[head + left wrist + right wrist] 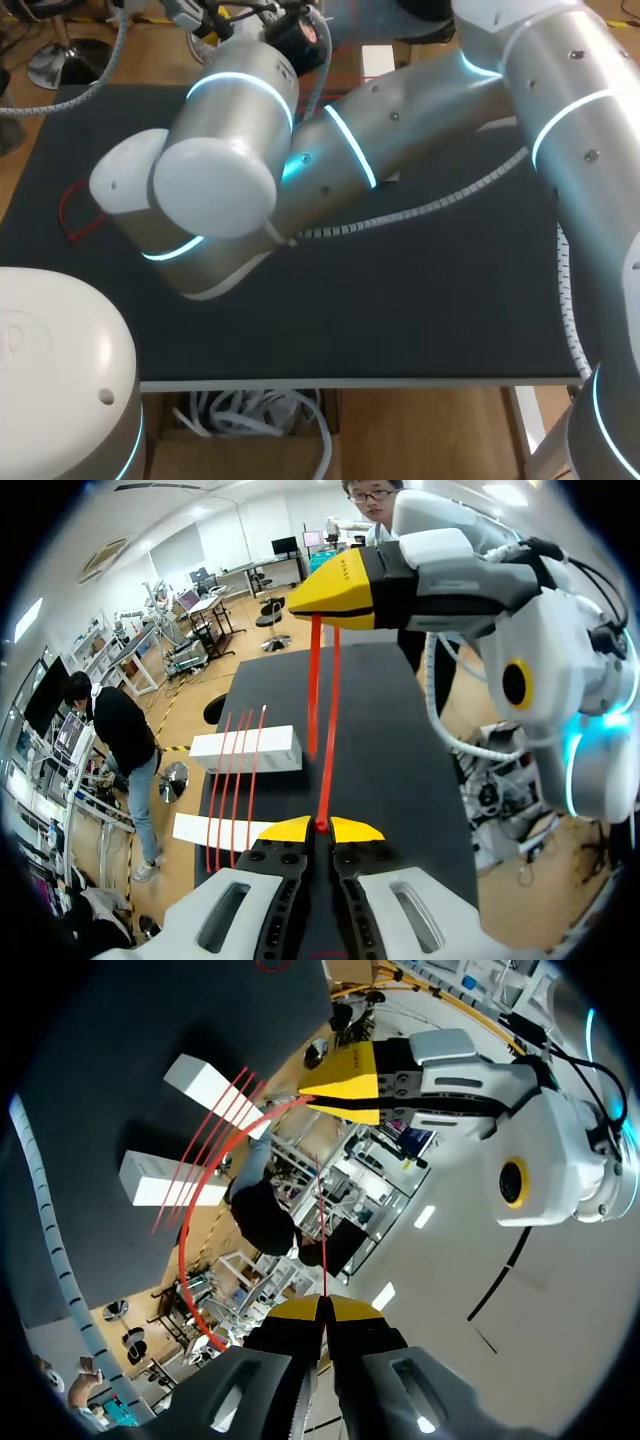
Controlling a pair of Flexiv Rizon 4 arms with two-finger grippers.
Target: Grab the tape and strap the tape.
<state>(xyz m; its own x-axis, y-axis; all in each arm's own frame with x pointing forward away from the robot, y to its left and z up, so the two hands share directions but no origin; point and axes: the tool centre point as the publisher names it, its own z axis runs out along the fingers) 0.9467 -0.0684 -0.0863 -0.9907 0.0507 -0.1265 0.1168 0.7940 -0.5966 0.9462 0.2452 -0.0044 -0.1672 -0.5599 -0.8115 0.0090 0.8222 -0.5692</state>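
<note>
Tape (326, 760) end sticking out of right gripper's jaws

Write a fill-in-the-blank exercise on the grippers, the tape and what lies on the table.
1. The tape running between the two grippers is ___ in colour.
2. The left gripper is ___ on the tape.
3. The right gripper also grips the tape, between its ___ tips.
4. Two ___ blocks lie on the dark mat beside the tape.

Missing words: red; shut; yellow; white.
</note>
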